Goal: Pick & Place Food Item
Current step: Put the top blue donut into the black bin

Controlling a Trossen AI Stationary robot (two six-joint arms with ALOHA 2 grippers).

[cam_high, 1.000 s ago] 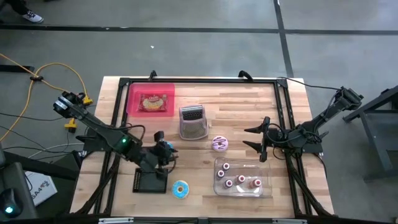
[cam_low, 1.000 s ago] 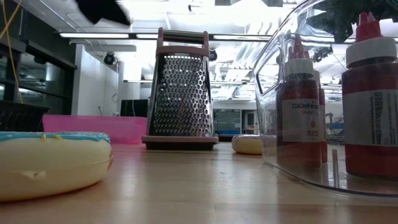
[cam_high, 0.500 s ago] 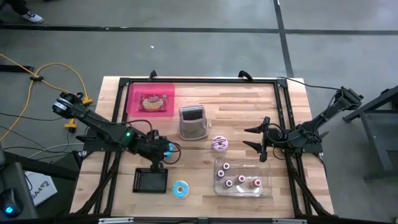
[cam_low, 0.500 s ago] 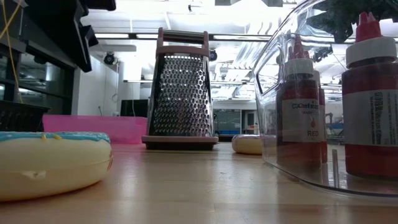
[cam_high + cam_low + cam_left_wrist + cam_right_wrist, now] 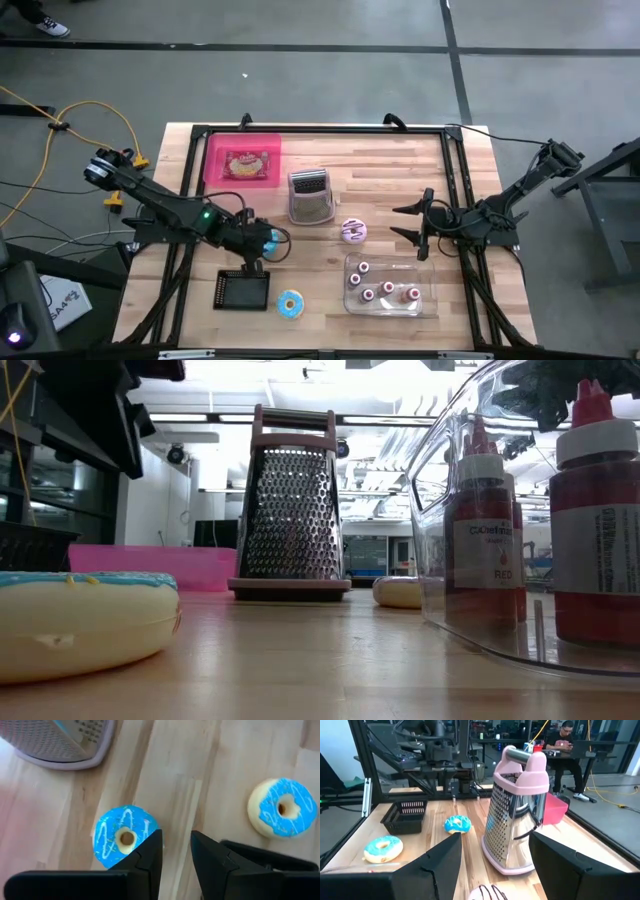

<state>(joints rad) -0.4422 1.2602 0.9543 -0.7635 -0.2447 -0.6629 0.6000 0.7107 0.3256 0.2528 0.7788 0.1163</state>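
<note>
Doughnut (image 5: pixel 120 837) with blue icing, white drizzle and sprinkles lies flat on the counter (image 5: pixel 220 780) right under the left gripper (image 5: pixel 176 837). Its jaws stand narrow with only bare wood between them, and the ring sits just beside one finger, not in the gap. It looks light and rigid with a smooth, probably slick glaze. A pinch across the rim, or one finger through the hole, should serve better than squeezing the rounded top, and the jaws would likely need to be wider to straddle it. A little farther off lies a second blue doughnut (image 5: pixel 282 812), touching or nearly touching the black basket (image 5: pixel 243 290); it is far enough away not to crowd the grasp. Beyond these the box grater (image 5: pixel 311 195) stands upright near the middle of the counter, the tallest obstacle for any carry toward the pink tray (image 5: pixel 242 160) at the back. A pink-iced doughnut (image 5: pixel 353 231) and a clear tub (image 5: pixel 390 283) of red bottles sit toward the right side. Farthest off, the right gripper (image 5: pixel 405 222) waits, jaws wide and empty.
</note>
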